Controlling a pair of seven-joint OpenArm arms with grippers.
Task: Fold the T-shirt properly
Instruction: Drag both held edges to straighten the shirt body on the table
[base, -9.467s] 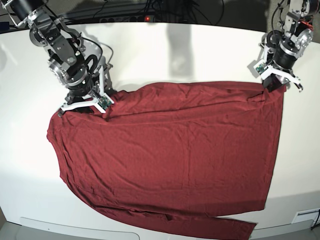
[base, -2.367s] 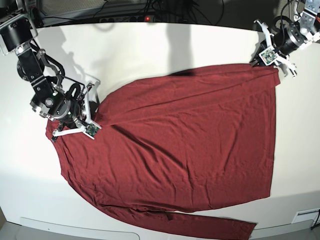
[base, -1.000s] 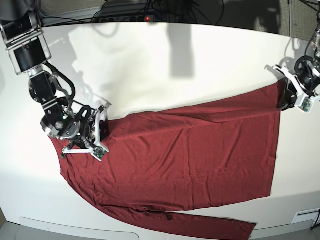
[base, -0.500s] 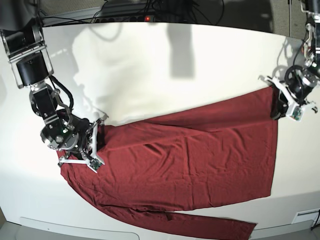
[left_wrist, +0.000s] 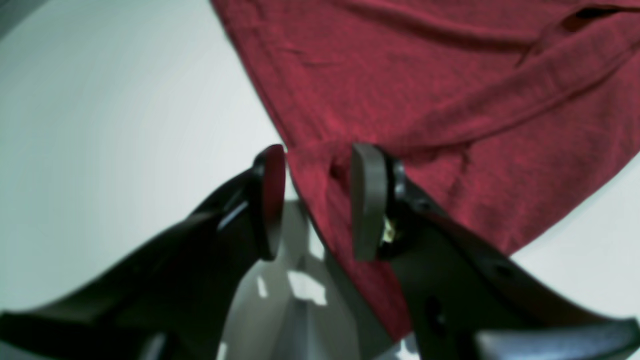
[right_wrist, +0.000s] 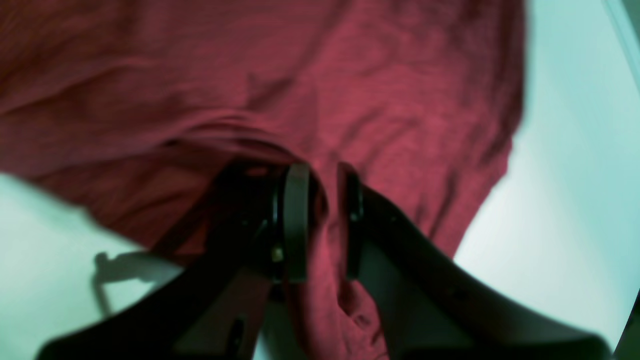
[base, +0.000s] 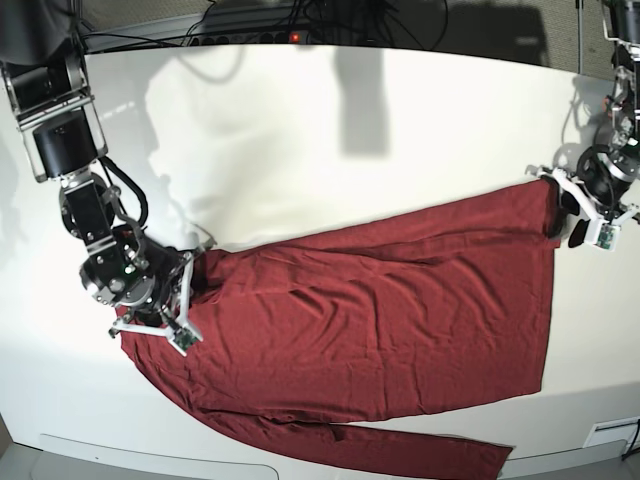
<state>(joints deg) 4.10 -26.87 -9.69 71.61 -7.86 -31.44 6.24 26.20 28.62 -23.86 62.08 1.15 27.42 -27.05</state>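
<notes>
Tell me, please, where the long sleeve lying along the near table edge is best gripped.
Probably at the sleeve cuff end, approached from the left gripper side: there it lies flat, single and free of the T-shirt body.

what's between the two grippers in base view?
Only the T-shirt: in the base view its folded upper edge runs across the table from the right gripper to the left gripper.

A glossy white table (base: 330, 130) meets dark cables (base: 300, 15) behind.
</notes>
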